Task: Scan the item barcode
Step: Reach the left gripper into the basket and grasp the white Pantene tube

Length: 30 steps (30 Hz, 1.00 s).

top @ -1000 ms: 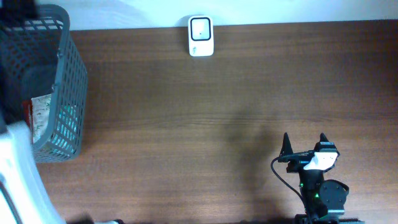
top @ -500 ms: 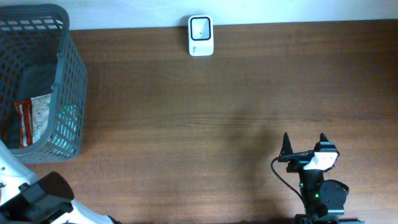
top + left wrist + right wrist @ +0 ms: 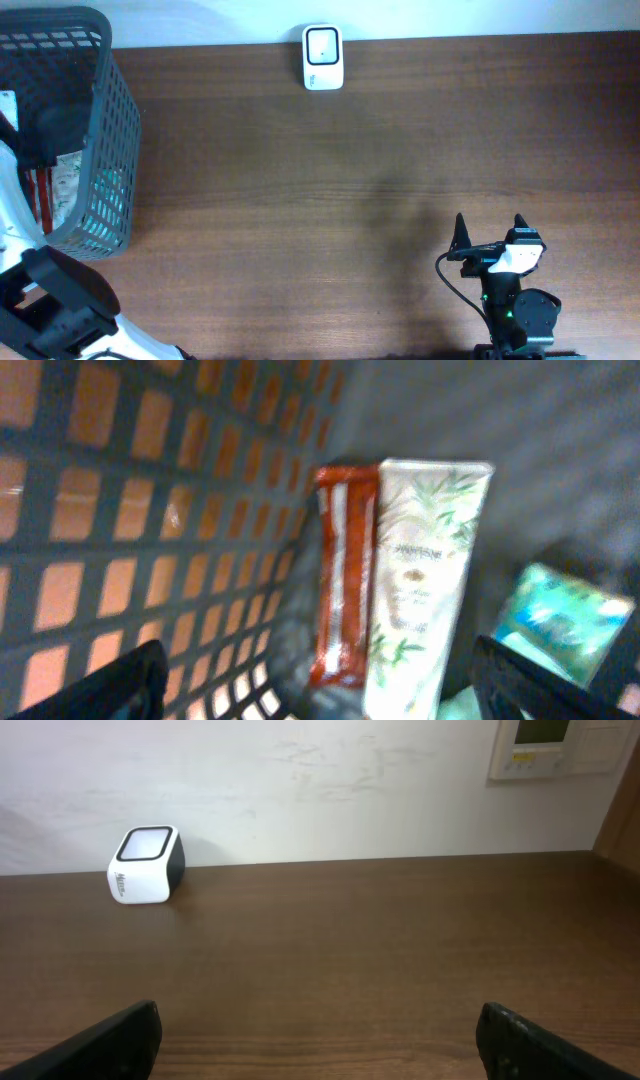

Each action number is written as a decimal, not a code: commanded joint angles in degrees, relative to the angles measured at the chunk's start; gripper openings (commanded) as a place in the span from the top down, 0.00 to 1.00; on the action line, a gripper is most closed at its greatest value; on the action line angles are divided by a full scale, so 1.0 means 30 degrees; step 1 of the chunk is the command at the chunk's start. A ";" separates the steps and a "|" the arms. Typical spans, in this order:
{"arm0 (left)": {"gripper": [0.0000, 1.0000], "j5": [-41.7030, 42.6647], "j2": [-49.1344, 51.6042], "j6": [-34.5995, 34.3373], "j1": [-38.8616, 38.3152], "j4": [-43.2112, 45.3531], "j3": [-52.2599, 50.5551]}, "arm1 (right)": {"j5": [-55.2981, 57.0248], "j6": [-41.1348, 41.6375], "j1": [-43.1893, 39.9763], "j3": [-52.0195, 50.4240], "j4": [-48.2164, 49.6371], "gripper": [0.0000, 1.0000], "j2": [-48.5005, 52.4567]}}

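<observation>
My left hand (image 3: 318, 660) hangs wide open and empty inside the basket (image 3: 150, 510); I'd straddle the white tube (image 3: 420, 580) squarely, avoiding the red packet (image 3: 345, 570) nearer the basket wall.

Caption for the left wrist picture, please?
Left gripper, jaws open, above a red packet, white tube and teal box in the grey basket.

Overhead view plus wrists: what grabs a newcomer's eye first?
The grey mesh basket at the left, with the left end effector open over a white leaf-print tube, a red packet and a teal packet inside. Then the white scanner at the back by the wall, and the right end effector open at the front right.
</observation>
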 commanded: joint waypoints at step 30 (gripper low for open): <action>0.14 0.1770 0.5421 0.1290 0.0634 -0.2047 -0.2259 | 0.0168 -0.0131 -0.0073 -0.0160 -0.0036 0.01 -0.0138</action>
